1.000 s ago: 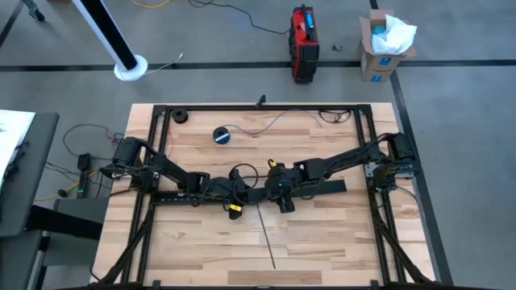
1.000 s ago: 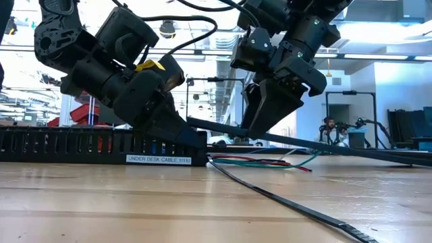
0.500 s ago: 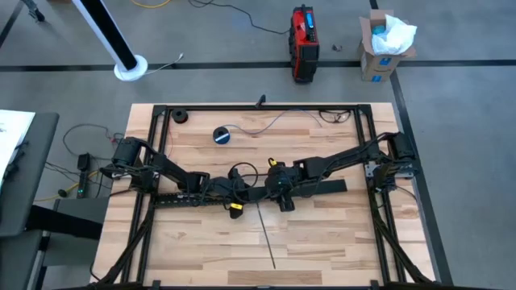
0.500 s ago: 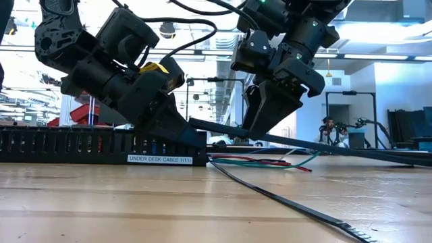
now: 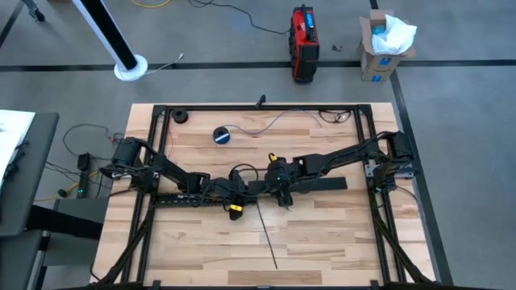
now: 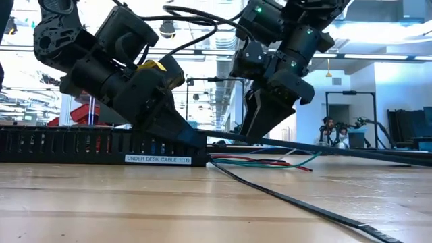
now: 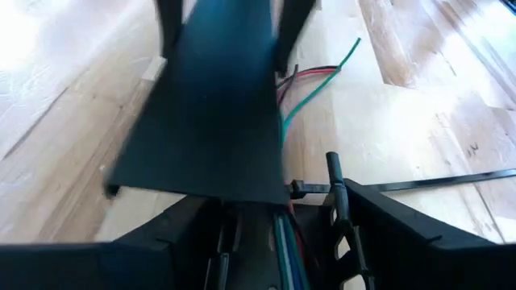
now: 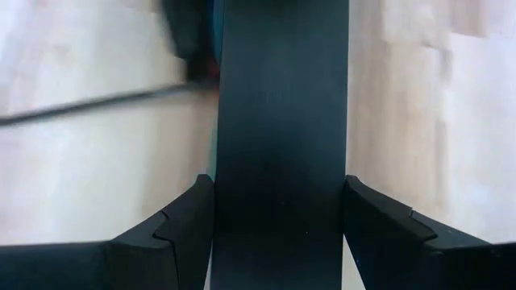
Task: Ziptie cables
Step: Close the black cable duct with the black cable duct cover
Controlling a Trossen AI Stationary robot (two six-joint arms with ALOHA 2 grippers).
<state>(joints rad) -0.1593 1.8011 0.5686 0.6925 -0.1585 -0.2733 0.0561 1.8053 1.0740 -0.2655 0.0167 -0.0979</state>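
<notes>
Since a second ago the right pincer (image 6: 260,125) has shifted slightly with the flat black cover strip (image 5: 318,185), and the strip's near end now sits lower on the slotted cable tray (image 6: 88,145); the left pincer (image 6: 181,131) has barely shifted.

From where I stand, the right pincer straddles the cover strip, its two fingers (image 8: 173,229) pressing against both edges, so it looks closed on the strip. The left pincer sits at the tray's open end; I cannot tell whether its fingers are open or closed.

As for the cables (image 6: 260,162), red, green and dark strands spill out of the tray's end onto the worktop (image 6: 202,202), just beneath the raised strip and between the two pincers, touching neither. In the left wrist view, the same cables (image 7: 310,84) run out from under the strip.

They look light, thin and limp, likely to splay or slip out of a loose pinch, and their insulation could be nicked by a hard squeeze. I would gather them close to the tray mouth, where they still lie bunched together, rather than near the fanned tips. A long black ziptie (image 5: 267,240) lies loose on the worktop, running toward the front edge.
</notes>
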